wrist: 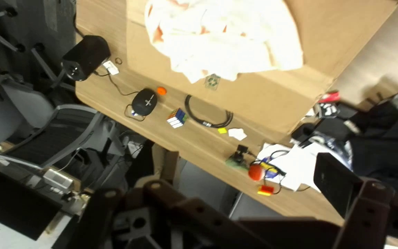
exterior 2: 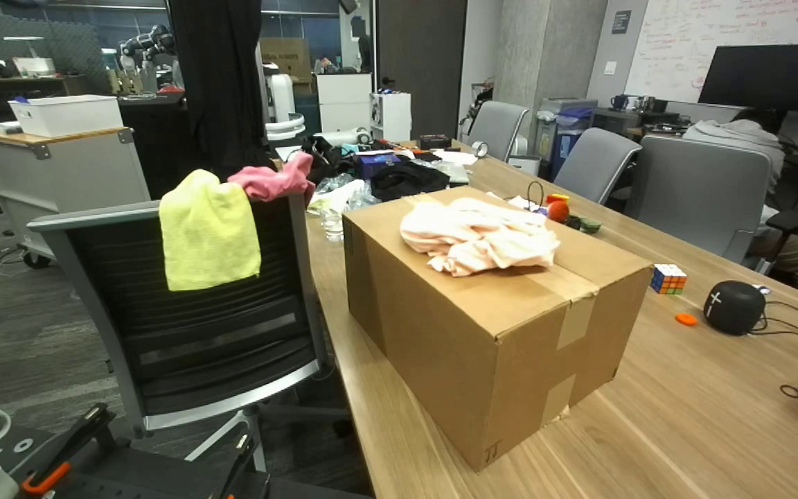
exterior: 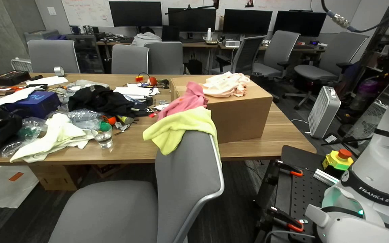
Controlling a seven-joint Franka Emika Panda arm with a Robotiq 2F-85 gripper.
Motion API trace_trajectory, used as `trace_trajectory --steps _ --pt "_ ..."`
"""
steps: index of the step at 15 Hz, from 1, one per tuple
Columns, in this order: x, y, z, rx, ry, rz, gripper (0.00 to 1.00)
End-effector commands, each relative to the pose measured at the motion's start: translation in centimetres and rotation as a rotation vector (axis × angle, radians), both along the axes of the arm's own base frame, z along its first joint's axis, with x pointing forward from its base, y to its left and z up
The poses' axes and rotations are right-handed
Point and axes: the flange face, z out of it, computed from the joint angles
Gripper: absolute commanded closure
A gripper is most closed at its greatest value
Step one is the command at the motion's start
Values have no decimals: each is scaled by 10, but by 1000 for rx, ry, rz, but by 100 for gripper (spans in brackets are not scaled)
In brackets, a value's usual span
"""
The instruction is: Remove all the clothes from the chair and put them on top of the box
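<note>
While a peach cloth (exterior: 226,84) lay in a crumpled heap on top of the big brown box (exterior: 236,119), a yellow cloth (exterior 2: 208,235) and a pink cloth (exterior 2: 274,183) hung on the back of a gray chair (exterior: 189,179). The yellow cloth drooped down both sides of the chair's back, and the pink cloth touched it near the top corner. The box stood on the wooden worktop (exterior: 132,145), near the chair. In the wrist view, the end effector (wrist: 247,160) had its two fingers (wrist: 337,183) spread wide apart, with the box and the peach cloth in sight past them. A toy cube (exterior 2: 669,278) and a round black speaker (exterior 2: 735,308) sat on the worktop near the box.
</note>
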Motion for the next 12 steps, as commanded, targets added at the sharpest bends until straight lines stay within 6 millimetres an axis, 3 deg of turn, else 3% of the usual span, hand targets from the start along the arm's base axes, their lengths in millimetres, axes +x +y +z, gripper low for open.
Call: trace_trajectory --steps 1,6,12 --pt "-30 49 -8 70 121 154 0" --pt "-62 111 -42 167 306 357 0" --pt "-89 158 -91 190 477 517 0"
